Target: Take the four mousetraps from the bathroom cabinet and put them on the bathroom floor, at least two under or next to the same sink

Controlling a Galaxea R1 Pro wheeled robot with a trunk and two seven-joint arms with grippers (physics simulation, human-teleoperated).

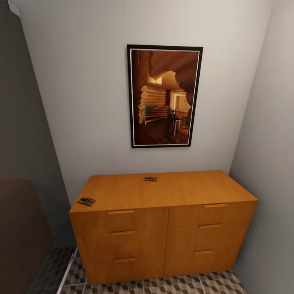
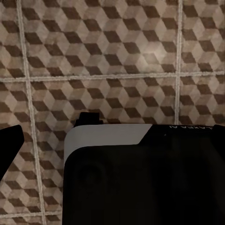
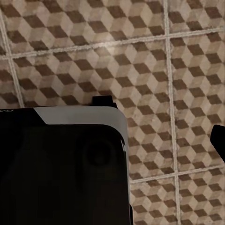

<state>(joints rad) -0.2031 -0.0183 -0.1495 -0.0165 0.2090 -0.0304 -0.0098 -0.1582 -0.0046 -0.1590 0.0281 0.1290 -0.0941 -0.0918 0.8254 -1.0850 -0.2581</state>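
- Head view shows the cabinet standing against the wall under a framed picture, with two mousetraps lying on its top: one mousetrap at the front left corner, close to the edge, and a second mousetrap near the back edge, about midway along. They lie well apart.
- Two traps are visible here; whether the other two are on the floor, in a drawer or elsewhere cannot be told.
- All six drawer fronts look shut, so their contents are hidden.
- Each trap looks like a thin, stiff wooden board with wire parts, so I judge it light and rigid but awkward: it lies flat on the top, leaving little to pinch from above. Taking it by the two long edges of the board, clear of the wire, seems safest. The corner trap could perhaps be nudged over the edge to expose its underside.
- Left wrist view looks down on the bathroom floor, with dark robot bodywork in the foreground. Right wrist view shows the same patterned tiles.
- Finger state: dark slivers at the picture edges may be fingertips, but I cannot tell for either gripper whether the fingers are apart or together.
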